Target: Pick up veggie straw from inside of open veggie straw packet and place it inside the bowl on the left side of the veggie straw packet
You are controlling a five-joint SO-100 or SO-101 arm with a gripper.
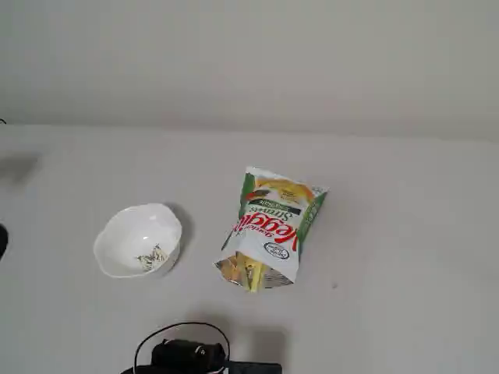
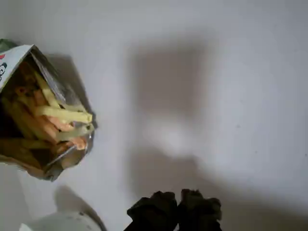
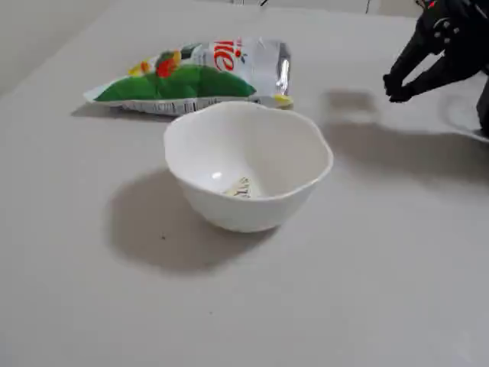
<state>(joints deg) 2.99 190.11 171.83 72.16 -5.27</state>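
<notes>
Bowl [image 3: 248, 164] nearest; packet [image 3: 195, 75] behind; pincer [image 3: 398, 86] closed, empty, over bare table [image 3: 382, 252].

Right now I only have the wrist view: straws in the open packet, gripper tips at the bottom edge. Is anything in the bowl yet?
Observer: No. In a fixed view the bowl holds only its grey motif.
Operator: Is the gripper touching the table?
Observer: No. That fixed view shows the gripper hanging above the table, looking shut and empty.
Operator: How does the packet lie?
Observer: Flat; the veggie straw packet lies right of the bowl in a fixed view.
</notes>
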